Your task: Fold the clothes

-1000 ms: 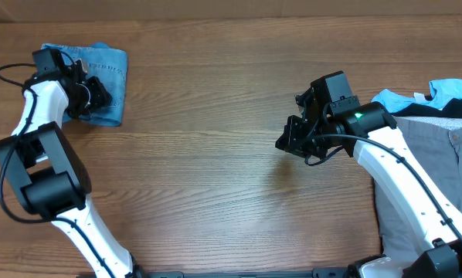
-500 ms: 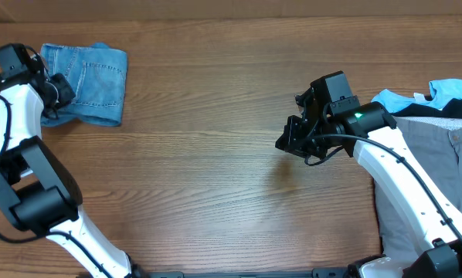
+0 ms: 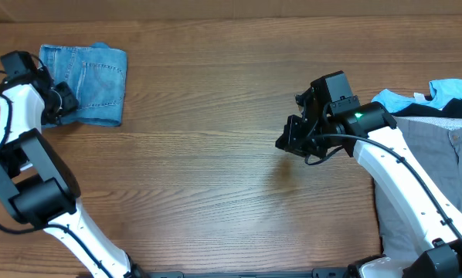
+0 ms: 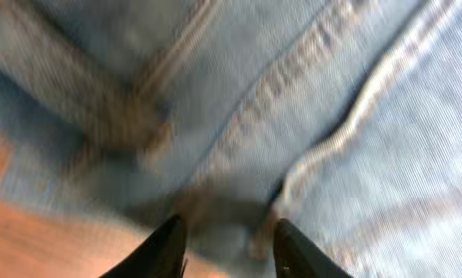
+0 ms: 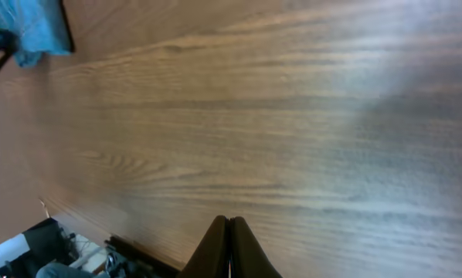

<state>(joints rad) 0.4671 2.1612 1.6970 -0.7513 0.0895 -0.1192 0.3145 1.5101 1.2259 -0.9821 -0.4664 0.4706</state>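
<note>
The folded light-blue denim jeans (image 3: 92, 81) lie at the table's far left corner, a stitched pocket facing up. My left gripper (image 3: 62, 102) sits at their left lower edge. In the left wrist view the denim (image 4: 308, 100) fills the frame, blurred, and the left gripper (image 4: 229, 245) is open, its dark fingertips (image 4: 168, 249) apart over the fabric's edge with nothing pinched between them. My right gripper (image 3: 290, 140) hovers over bare wood right of centre, and in its own view the right gripper (image 5: 229, 232) is shut and empty. The jeans (image 5: 32, 29) show small at that view's top left.
A pile of other garments lies at the right edge: grey cloth (image 3: 424, 181), a black piece (image 3: 439, 110) and a sky-blue piece (image 3: 451, 89). The right arm reaches over this pile. Bare wooden table (image 3: 200, 170) spreads between the two arms.
My left gripper has drawn back leftward off the top of the jeans to their left edge, closing partway and reopening. The jeans stay folded in place. The right arm has not moved.
</note>
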